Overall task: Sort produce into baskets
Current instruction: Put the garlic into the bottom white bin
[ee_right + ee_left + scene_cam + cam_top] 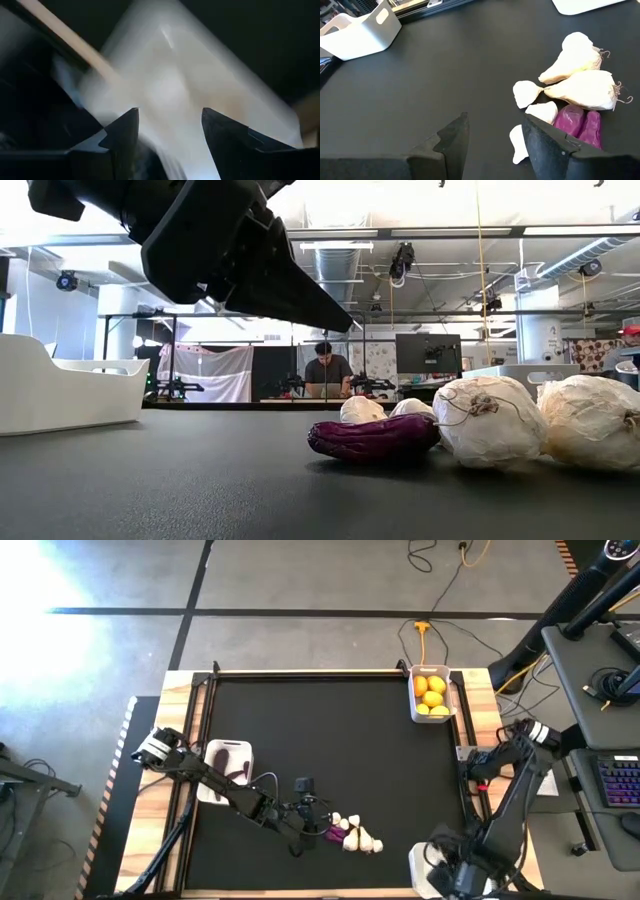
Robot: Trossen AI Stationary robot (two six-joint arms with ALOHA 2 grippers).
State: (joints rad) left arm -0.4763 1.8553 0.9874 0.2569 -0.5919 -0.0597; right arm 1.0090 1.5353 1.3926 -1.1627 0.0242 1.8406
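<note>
Mat [330, 760] black (person [327, 373] seated behind, lab room).

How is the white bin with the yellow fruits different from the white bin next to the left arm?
The white plastic bin at the table's far right corner is filled with round yellow citrus fruits; the white plastic bin by the left arm holds something dark purple, with plenty of room left. Both are small, white, rounded-cornered bins at the table's edges.

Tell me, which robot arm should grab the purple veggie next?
Probably the left. The left gripper hangs open right beside the purple vegetable and the garlic bulbs. The right gripper is open too, but off over the near-right bin.
</note>
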